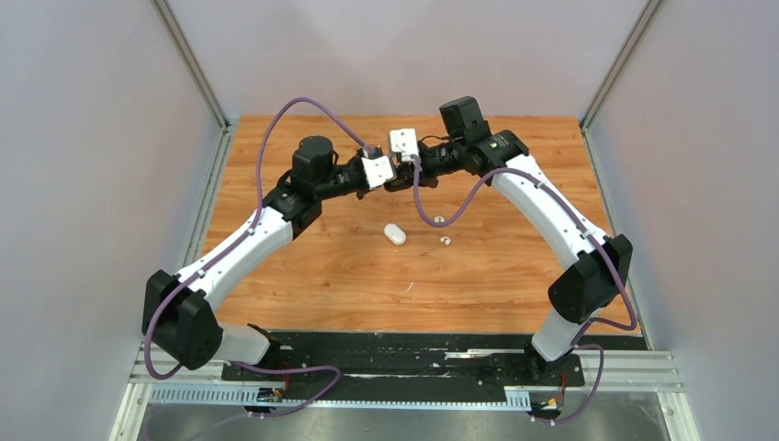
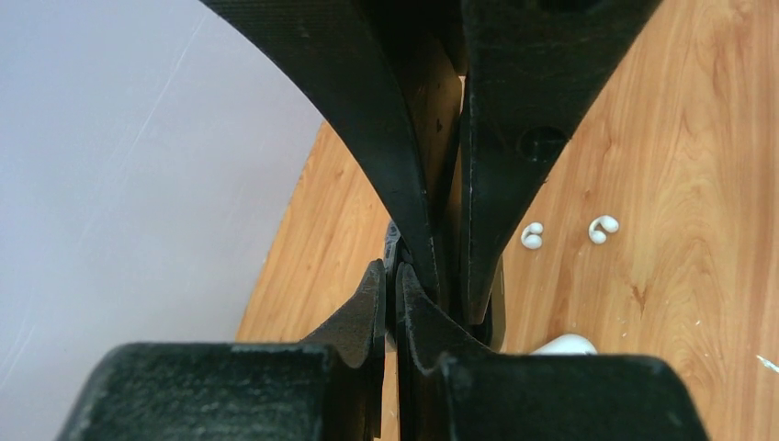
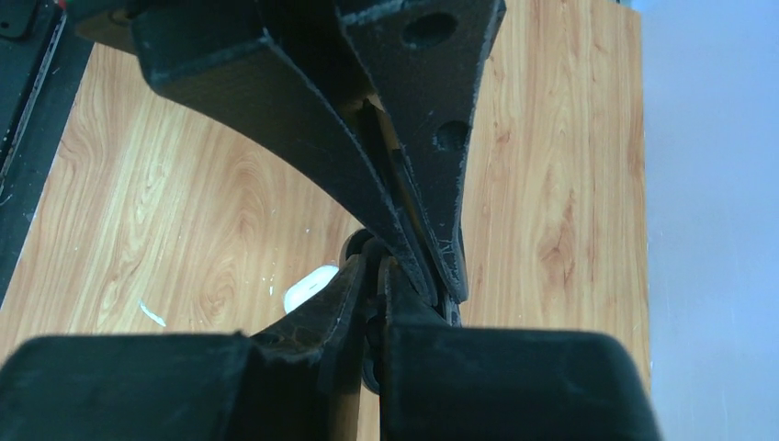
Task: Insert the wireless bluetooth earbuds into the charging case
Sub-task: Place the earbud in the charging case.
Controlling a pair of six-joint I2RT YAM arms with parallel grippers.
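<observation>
Where both arms meet over the far half of the table, I note grey walls close at 9, 12 and 3 o'clock, with bare wood toward 6. The left gripper and right gripper sit tip to tip, jaws nearly closed; I cannot identify a dark bit between them. White charging case at their 6 o'clock; two white earbuds loose at its 3 o'clock, apart. Left wrist shows both buds; right wrist only the case.
</observation>
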